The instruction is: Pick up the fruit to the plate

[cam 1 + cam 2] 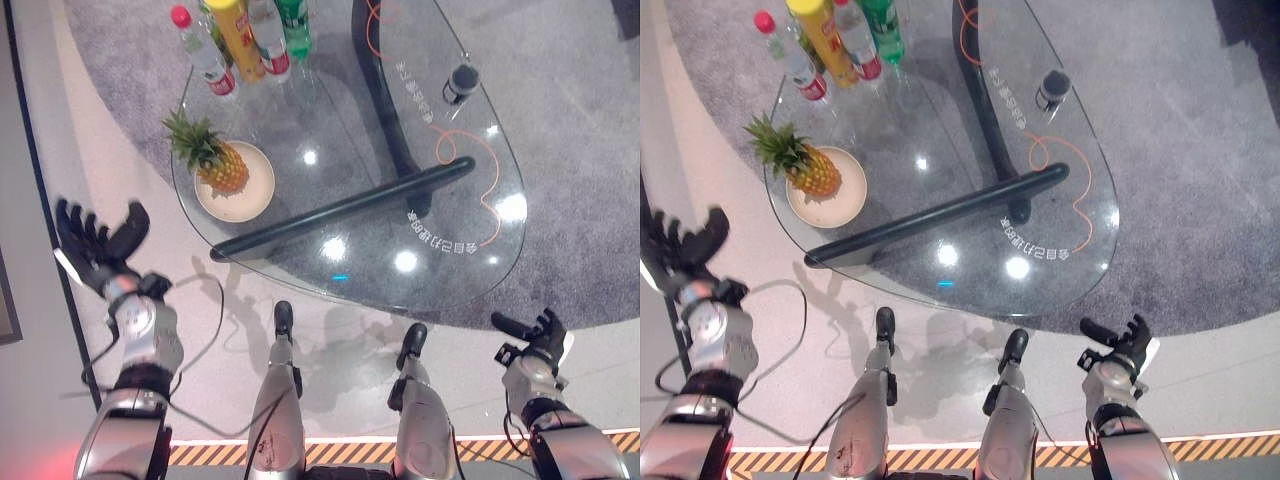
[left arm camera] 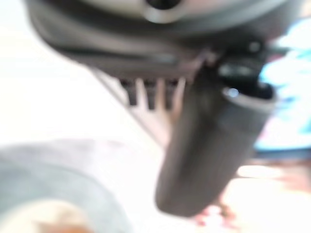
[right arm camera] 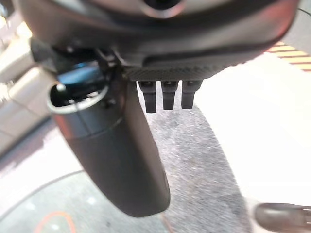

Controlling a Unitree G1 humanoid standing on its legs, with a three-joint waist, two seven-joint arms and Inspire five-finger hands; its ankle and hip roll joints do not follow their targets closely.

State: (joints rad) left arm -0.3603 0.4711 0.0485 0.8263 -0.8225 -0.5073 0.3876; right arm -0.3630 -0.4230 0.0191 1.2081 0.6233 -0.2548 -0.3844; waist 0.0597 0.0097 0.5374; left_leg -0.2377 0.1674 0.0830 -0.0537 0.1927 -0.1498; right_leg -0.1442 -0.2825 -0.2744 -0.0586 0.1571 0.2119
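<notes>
Since pineapple already sits on plate, placement looks done; left hand and right hand spread, empty, off-table — next I verify.

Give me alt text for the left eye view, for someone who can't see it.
Seen from above, a pineapple sits on a cream plate at the left edge of a glass table, with several bottles at the far edge. The robot's left hand is raised open off the table's left side, and its right hand hangs open at lower right, both empty.
</notes>
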